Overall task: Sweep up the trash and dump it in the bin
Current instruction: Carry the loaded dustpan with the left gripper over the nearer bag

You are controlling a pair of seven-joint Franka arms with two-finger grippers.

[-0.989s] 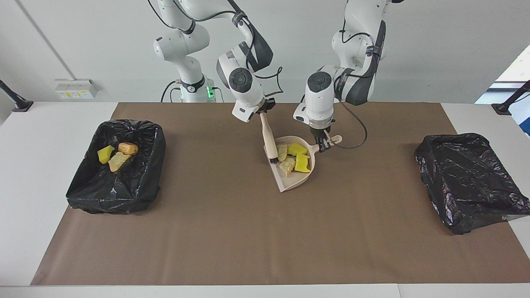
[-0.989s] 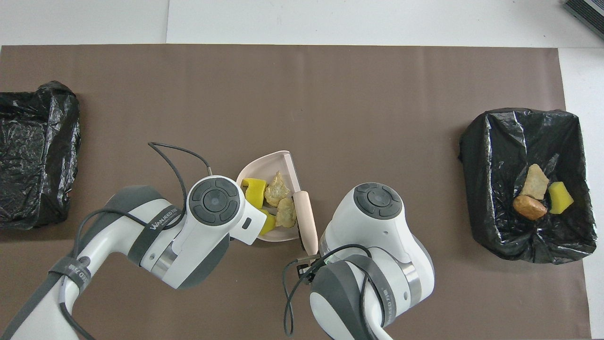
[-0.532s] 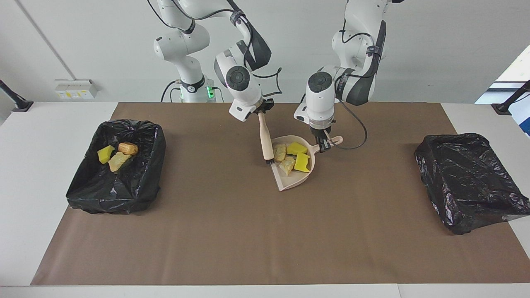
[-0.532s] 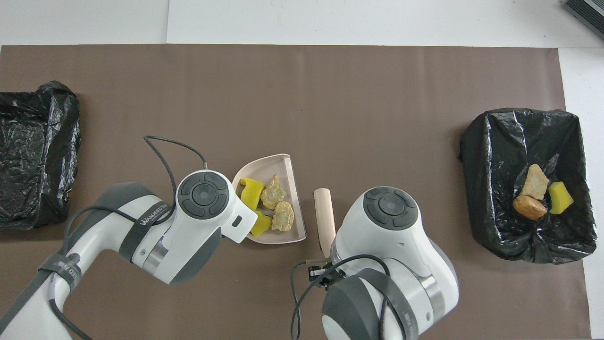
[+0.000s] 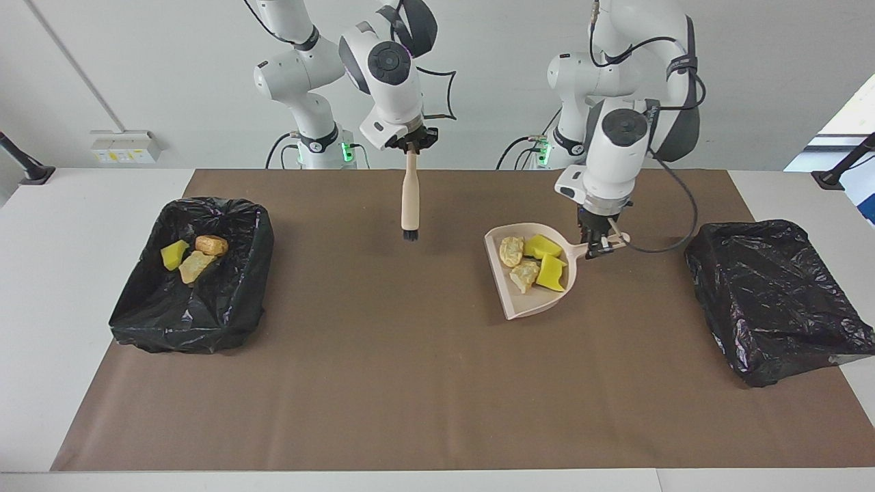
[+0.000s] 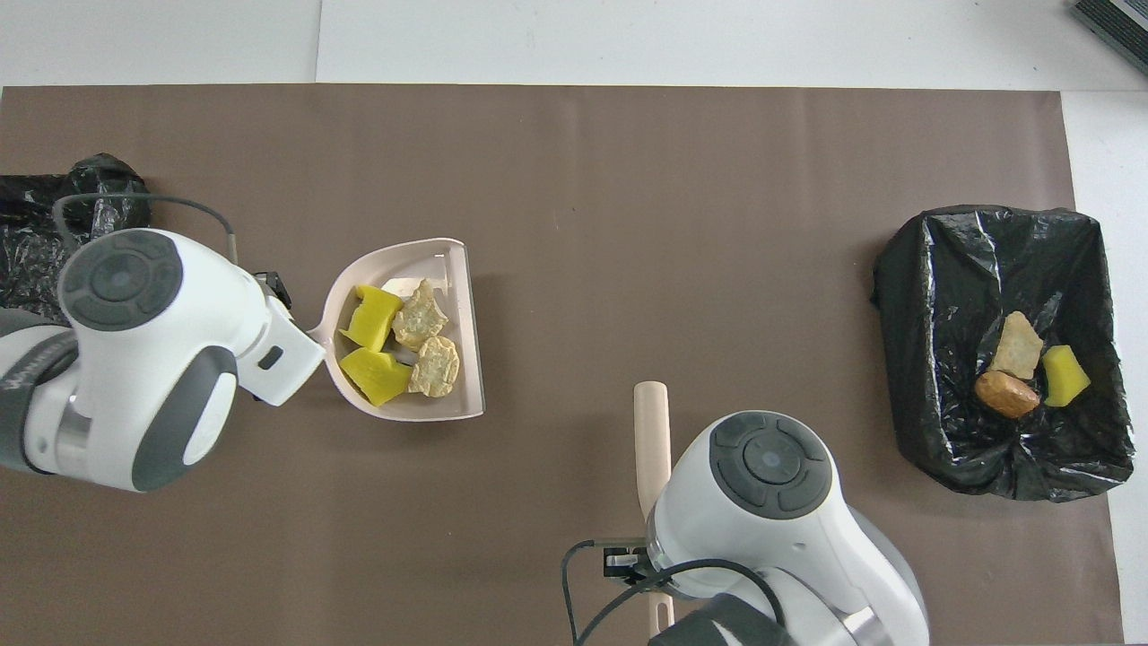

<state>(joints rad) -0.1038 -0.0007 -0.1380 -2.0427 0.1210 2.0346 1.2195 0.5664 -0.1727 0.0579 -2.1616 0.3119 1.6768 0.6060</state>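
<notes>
1. Lying in the beige plastic dustpan (image 5: 536, 309) (image 6: 466, 408) are four bits of trash (image 5: 532, 262) (image 6: 396, 343): two bright yellow sponge chunks and two golden-brown pastry pieces.
2. Pointing its open mouth toward the right arm's end of the table, the dustpan is running its long axis along the table, with its handle toward the left arm's end.
3. Pinching that handle, the left gripper (image 5: 597, 240) is keeping its fingers closed on it, over the brown mat (image 5: 424, 383) (image 6: 628, 197).
4. Hanging roughly level from the right gripper (image 5: 411, 147), whose fingers are clamping its handle, the beige-handled brush (image 5: 410, 198) (image 6: 652, 431) is pointing its dark bristles down, clear of the mat.
5. Sitting in the black-lined bin (image 5: 239, 301) (image 6: 915, 269) at the right arm's end are three more pieces; another black-lined bin (image 5: 772, 301) (image 6: 27, 242) is standing at the left arm's end.
</notes>
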